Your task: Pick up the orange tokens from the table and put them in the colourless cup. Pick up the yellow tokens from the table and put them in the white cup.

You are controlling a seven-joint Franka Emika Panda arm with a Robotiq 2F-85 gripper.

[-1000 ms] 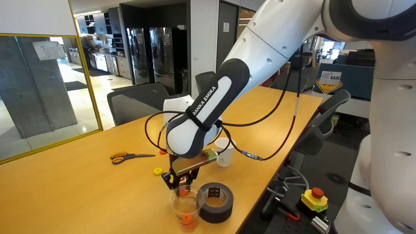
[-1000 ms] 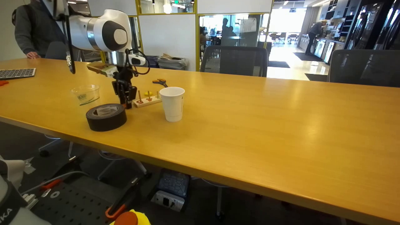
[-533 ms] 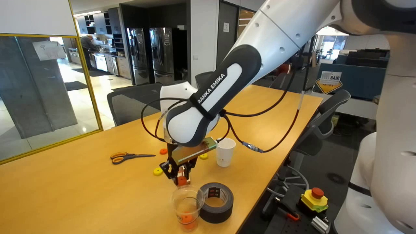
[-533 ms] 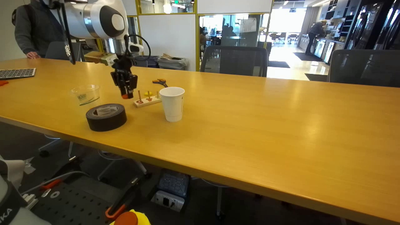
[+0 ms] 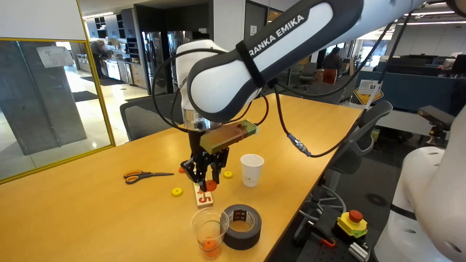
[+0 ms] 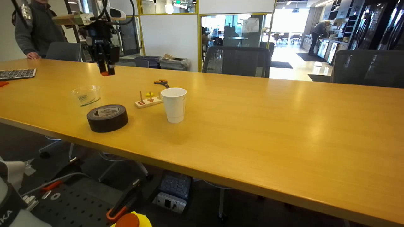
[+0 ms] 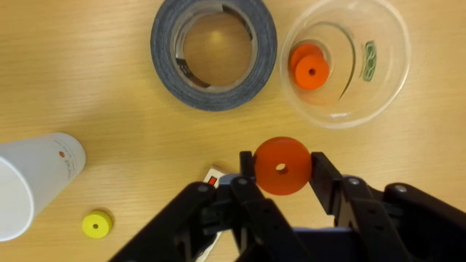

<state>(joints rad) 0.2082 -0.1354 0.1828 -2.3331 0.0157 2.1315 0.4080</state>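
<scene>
Table [image 6: 284, 132], white cup [image 6: 174, 107], colourless cup [image 7: 378, 87] beside tape roll [image 6: 105, 123], scissors [image 5: 147, 175], yellow tokens [image 5: 177, 191], orange token [image 5: 181, 170], pegboard [image 6: 146, 102], keyboard [image 6: 17, 74]

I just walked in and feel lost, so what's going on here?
A robot arm holds an orange token, jaws closed on its edges, above the table. More orange tokens lie in the clear cup. Two yellow tokens and another orange one lie on the table; the bottom of the white cup is in view.

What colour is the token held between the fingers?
The held token is orange, slightly reddish, seen best in the wrist view.
</scene>
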